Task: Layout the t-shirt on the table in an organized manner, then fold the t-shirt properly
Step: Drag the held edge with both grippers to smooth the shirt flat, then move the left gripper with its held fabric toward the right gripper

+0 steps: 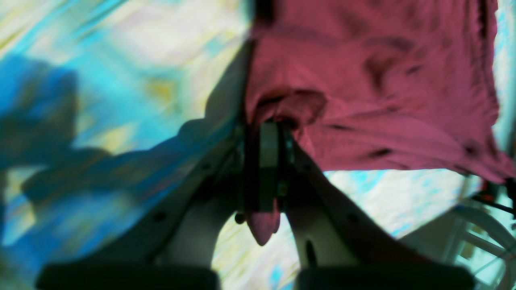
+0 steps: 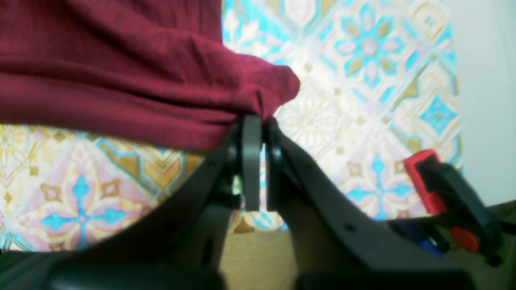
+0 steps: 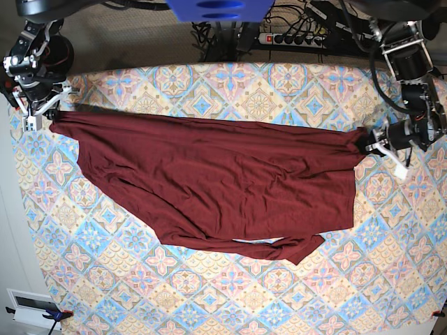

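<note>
The dark maroon t-shirt (image 3: 216,181) lies stretched wide across the patterned table (image 3: 230,300), its lower edge bunched near the middle front. My right gripper (image 3: 43,117) at the far left is shut on a corner of the t-shirt (image 2: 161,80), the fabric pinched between its jaws (image 2: 258,121). My left gripper (image 3: 370,142) at the far right is shut on the opposite corner of the t-shirt (image 1: 363,80); a tongue of fabric pokes out behind the jaws (image 1: 264,129). The left wrist view is blurred.
A power strip and cables (image 3: 297,38) lie beyond the table's back edge. A red and black clamp (image 2: 443,193) sits at the table edge near my right gripper. A white device (image 3: 31,303) lies off the table's front left corner.
</note>
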`<state>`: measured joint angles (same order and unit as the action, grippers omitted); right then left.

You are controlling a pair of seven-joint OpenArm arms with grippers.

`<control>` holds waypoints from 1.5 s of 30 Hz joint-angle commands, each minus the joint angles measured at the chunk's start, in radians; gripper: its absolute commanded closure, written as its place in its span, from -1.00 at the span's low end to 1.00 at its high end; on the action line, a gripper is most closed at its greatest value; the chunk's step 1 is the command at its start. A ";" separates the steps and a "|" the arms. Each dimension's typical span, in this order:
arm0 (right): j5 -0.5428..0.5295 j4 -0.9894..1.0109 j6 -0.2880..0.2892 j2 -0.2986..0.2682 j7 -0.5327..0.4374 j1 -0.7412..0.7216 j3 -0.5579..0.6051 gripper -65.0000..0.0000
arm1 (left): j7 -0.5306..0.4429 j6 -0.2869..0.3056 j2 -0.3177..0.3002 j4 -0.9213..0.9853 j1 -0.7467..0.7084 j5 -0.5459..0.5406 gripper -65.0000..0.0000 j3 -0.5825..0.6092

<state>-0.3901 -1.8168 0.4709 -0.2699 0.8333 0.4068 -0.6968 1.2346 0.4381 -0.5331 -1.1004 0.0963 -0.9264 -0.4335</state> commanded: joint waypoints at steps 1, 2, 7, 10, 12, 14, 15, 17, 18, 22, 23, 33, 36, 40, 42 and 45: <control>0.000 -0.016 -0.007 -0.025 -0.025 -0.009 -0.011 1.00 | -0.028 0.003 -0.032 -0.016 0.013 -0.018 1.00 -0.008; 0.000 -0.016 -0.007 -0.025 -0.025 -0.009 -0.008 1.00 | -0.032 0.003 -0.034 -0.016 0.006 -0.018 1.00 -0.006; 0.000 -0.016 -0.007 -0.025 -0.022 -0.013 -0.004 1.00 | -0.034 0.003 -0.040 -0.016 0.007 -0.026 0.83 -0.006; 0.000 -0.016 -0.007 -0.025 -0.022 -0.015 -0.004 1.00 | -0.037 0.003 -0.014 -0.048 0.010 -0.027 0.76 -0.006; 0.000 -0.016 -0.007 -0.025 -0.024 -0.015 -0.005 1.00 | -0.037 0.003 0.006 -0.111 0.009 -0.026 0.76 -0.006; 0.000 -0.016 -0.007 -0.025 -0.022 -0.015 -0.005 1.00 | -0.037 0.003 0.029 -0.152 0.010 -0.026 0.75 -0.008; 0.000 -0.016 -0.007 -0.025 -0.022 -0.015 -0.005 1.00 | -0.037 0.003 0.032 -0.165 0.010 -0.027 0.75 -0.008; 0.000 -0.016 -0.007 -0.025 -0.022 -0.015 -0.005 1.00 | -0.037 0.003 0.055 -0.188 0.030 -0.032 0.75 -0.008; 0.000 -0.016 -0.007 -0.025 -0.022 -0.015 -0.005 1.00 | -0.031 0.003 0.069 -0.195 0.039 -0.041 0.75 -0.008; 0.000 -0.016 -0.007 -0.025 -0.022 -0.015 -0.005 1.00 | -0.029 0.000 0.078 -0.200 0.047 -0.058 0.75 -0.006; 0.000 -0.016 -0.007 -0.025 -0.022 -0.015 -0.005 1.00 | -0.029 0.000 0.078 -0.195 0.046 -0.056 0.75 -0.005; 0.000 -0.021 -0.007 -0.025 -0.021 -0.012 -0.004 1.00 | -0.029 -0.002 -0.008 -0.202 0.046 0.023 0.46 0.224; 0.000 -0.021 -0.007 -0.025 -0.021 -0.010 -0.004 1.00 | -0.029 0.000 -0.008 -0.202 0.038 0.022 0.15 0.190; 0.000 -0.021 -0.007 -0.025 -0.021 -0.010 -0.004 1.00 | -0.029 0.001 -0.009 -0.202 -0.013 -0.038 0.10 0.042; 0.000 -0.021 -0.007 -0.025 -0.021 -0.010 -0.004 1.00 | -0.028 0.001 -0.012 -0.202 -0.051 -0.101 0.12 -0.023; 0.000 -0.021 -0.007 -0.025 -0.021 -0.009 -0.004 1.00 | 0.010 0.000 -0.014 -0.202 -0.096 -0.128 0.13 -0.074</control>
<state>-0.3897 -1.8187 0.4679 -0.2760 0.8314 0.3992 -0.6918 1.2514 0.4351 -0.5320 -1.2865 -0.0090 -1.0294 -0.5030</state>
